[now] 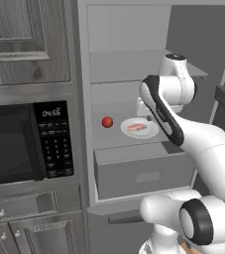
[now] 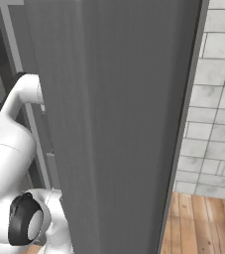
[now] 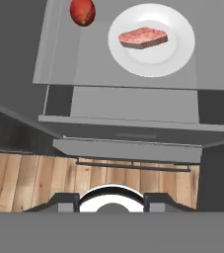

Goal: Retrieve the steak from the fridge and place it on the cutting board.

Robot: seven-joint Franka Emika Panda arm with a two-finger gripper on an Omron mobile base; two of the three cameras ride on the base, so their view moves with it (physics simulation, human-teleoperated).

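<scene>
At the left of the left base view, the microwave (image 1: 27,144) carried a small lit display (image 1: 51,113) above its keypad (image 1: 56,146), reading roughly "04:55". The keypad's own button markings were too small to read.

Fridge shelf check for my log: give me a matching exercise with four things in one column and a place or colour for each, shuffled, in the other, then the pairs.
Things:
1. steak
2. tomato
3. plate
4. microwave

Descriptions:
A. round and white, on the fridge shelf
B. black, with a keypad, beside the fridge
C. pinkish-red slab lying on the plate
D. small, round and red, on the bare shelf beside the plate

Pairs: 1-C, 2-D, 3-A, 4-B
</scene>
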